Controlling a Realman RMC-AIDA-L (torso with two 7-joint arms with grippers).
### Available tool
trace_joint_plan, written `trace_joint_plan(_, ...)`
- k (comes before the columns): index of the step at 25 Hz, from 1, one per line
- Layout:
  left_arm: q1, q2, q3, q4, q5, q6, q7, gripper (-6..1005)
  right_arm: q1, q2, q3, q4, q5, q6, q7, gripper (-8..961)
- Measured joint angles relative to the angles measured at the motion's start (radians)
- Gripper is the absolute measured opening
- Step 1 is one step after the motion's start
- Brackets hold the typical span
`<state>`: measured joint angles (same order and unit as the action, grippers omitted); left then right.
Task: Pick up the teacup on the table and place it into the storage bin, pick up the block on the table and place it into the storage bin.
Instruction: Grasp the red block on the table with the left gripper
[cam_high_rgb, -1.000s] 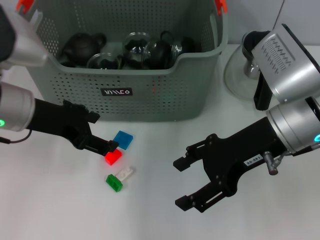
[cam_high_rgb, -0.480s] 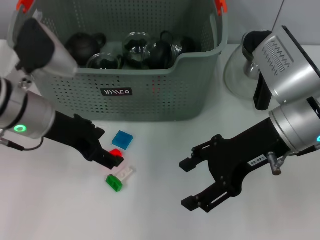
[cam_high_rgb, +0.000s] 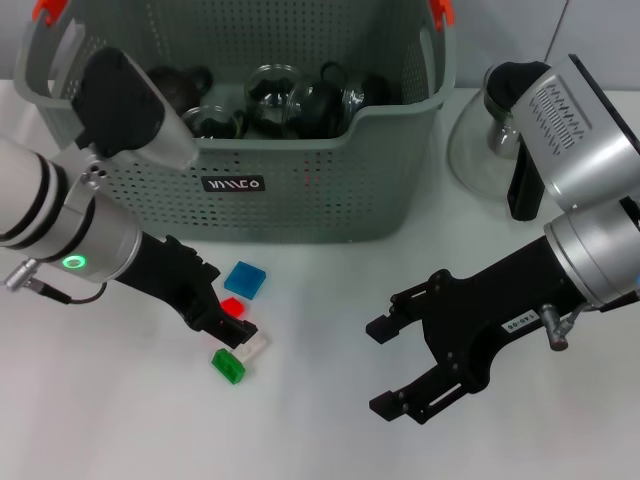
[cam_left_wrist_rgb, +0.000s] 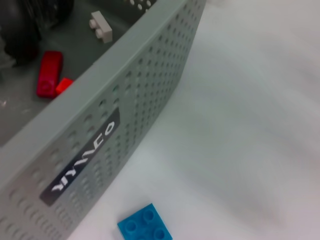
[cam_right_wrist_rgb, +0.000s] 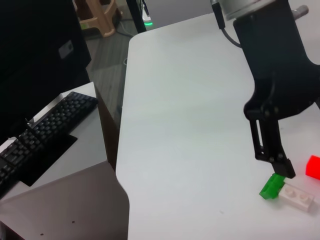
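Observation:
Four small blocks lie on the white table in front of the storage bin (cam_high_rgb: 330, 190): blue (cam_high_rgb: 245, 278), red (cam_high_rgb: 232, 306), white (cam_high_rgb: 254, 345) and green (cam_high_rgb: 228, 365). My left gripper (cam_high_rgb: 238, 330) reaches down among them, its tip between the red and white blocks. The right wrist view shows that tip (cam_right_wrist_rgb: 282, 170) hovering just above the green block (cam_right_wrist_rgb: 270, 187) and white block (cam_right_wrist_rgb: 297, 196). My right gripper (cam_high_rgb: 398, 366) hovers open over bare table to the right, holding nothing. No teacup shows on the table.
The bin holds dark teapots (cam_high_rgb: 165, 90) and glass vessels (cam_high_rgb: 272, 92); the left wrist view shows red pieces (cam_left_wrist_rgb: 49, 80) and a white brick (cam_left_wrist_rgb: 101, 27) inside it. A glass carafe (cam_high_rgb: 485, 135) with a black handle stands at the back right.
My left gripper has slid right and toward the front, from the red block to between the red and white blocks. The right gripper drifted slightly right.

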<state>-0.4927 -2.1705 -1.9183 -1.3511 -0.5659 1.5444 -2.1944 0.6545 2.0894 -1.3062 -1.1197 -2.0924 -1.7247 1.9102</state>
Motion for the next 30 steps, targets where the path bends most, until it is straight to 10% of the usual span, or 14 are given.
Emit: trace_joint_plan(30, -0.043, 0.0, 0.09, 0.097, 0.13, -0.137, -0.042, 899, -0.004, 0.01, -0.012, 0.001, 0.01, -0.009, -0.017, 881)
